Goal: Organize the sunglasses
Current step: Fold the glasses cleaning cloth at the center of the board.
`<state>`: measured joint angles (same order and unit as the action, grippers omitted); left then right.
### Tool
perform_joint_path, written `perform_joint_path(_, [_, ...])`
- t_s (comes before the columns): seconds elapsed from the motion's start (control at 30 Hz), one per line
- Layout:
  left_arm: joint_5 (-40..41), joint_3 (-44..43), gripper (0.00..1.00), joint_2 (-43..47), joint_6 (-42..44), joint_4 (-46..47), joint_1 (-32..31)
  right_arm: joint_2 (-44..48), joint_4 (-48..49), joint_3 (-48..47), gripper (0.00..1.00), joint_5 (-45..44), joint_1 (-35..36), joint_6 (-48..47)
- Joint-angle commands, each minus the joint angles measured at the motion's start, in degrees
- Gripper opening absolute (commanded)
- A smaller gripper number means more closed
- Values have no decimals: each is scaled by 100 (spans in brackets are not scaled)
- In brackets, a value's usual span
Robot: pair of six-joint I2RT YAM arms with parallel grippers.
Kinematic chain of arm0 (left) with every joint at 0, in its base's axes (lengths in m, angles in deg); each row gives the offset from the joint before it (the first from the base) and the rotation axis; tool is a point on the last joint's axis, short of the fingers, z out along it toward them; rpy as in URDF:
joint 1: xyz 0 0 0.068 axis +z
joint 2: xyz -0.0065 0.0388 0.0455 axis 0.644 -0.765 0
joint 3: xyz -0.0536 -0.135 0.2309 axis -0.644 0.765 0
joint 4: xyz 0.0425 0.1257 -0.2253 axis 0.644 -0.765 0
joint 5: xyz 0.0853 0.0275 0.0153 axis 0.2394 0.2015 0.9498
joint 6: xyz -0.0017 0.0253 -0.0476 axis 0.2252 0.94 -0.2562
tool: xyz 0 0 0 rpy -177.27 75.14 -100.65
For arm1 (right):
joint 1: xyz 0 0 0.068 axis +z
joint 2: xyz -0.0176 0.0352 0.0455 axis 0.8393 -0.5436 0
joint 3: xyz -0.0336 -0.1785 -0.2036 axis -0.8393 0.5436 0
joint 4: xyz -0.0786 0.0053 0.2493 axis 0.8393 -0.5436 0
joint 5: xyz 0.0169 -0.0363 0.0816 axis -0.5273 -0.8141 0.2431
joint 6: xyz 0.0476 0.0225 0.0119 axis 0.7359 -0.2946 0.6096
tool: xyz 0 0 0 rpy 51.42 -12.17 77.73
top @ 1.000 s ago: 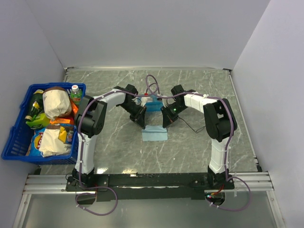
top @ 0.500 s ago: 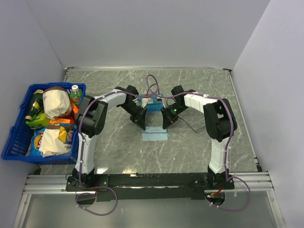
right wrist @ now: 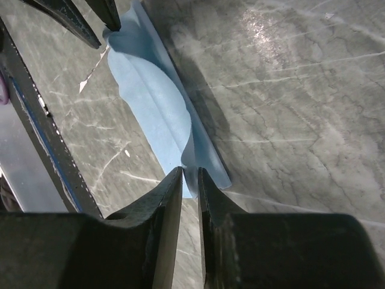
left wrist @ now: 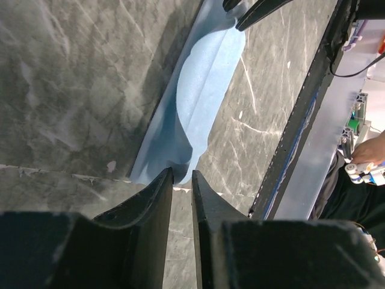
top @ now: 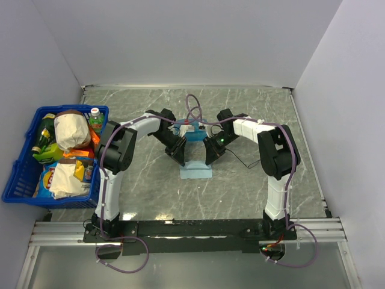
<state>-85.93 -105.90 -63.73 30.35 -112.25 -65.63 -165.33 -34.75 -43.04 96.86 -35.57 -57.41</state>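
Inspecting the right gripper: its jaws are parted by a narrow slit, with the tips at one corner of the light-blue cloth and nothing clamped. The left gripper shows the same narrow slit, tips at the cloth's other end, gripping nothing. The sunglasses show only as a thin black line on the table, just right of the right gripper. They lie apart from the cloth and the blue case; finer detail is too small to confirm.

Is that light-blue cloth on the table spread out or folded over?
Folded: on the light-blue cloth, both wrist views show a curved upper layer over a lower one.
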Motion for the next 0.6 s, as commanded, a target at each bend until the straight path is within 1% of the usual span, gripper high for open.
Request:
perform_joint_path(0.0, [-263, -231, 26, -120, 305, -148, -109, 202, -138, -84, 25, 210, 74, -313])
perform_joint_path(0.37, [-491, -328, 26, -155, 604, -438, -127, 202, -331, -128, 30, 385, 92, -497])
perform_joint_path(0.57, [-641, -363, 29, -155, 788, -613, -127, 193, -420, -137, 33, 421, 118, -576])
